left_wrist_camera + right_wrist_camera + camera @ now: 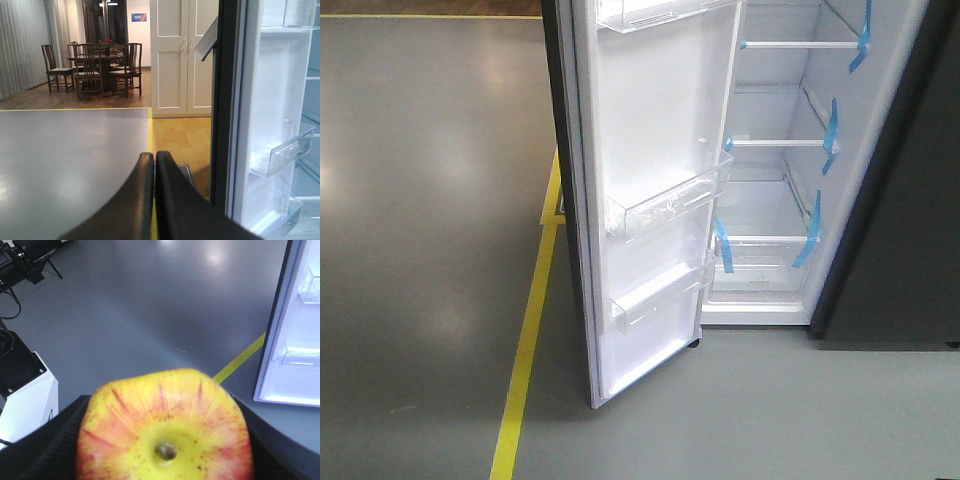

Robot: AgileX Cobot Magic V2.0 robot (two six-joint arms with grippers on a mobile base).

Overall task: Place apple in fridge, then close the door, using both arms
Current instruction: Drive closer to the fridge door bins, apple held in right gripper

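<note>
Staged lab — yellow floor tape (pixel 525 350), dining set (pixel 102 62)

Counted across the views: one apple (pixel 165 425), one fridge (pixel 775 190), one door (pixel 650 130) with three clear bins (pixel 670 205) on it, two left fingers (pixel 132 200), two right fingers (pixel 45 450), several yellow floor lines (pixel 525 350), two white cupboard doors (pixel 172 55), and one dark table (pixel 95 59) ringed by chairs (pixel 55 65) too bunched to count.

The apple (pixel 165 440) skin is seen as smooth, waxy and finely speckled between the ribbed matt black pads (pixel 50 452) of the right gripper (pixel 162 407). The left gripper (pixel 154 162) fingers (pixel 135 200) are smooth, dull black. To their right, clear plastic bins (pixel 282 150) are fitted on the glossy white door (pixel 265 90) lining; ahead, the grey floor (pixel 65 150) is polished.
</note>
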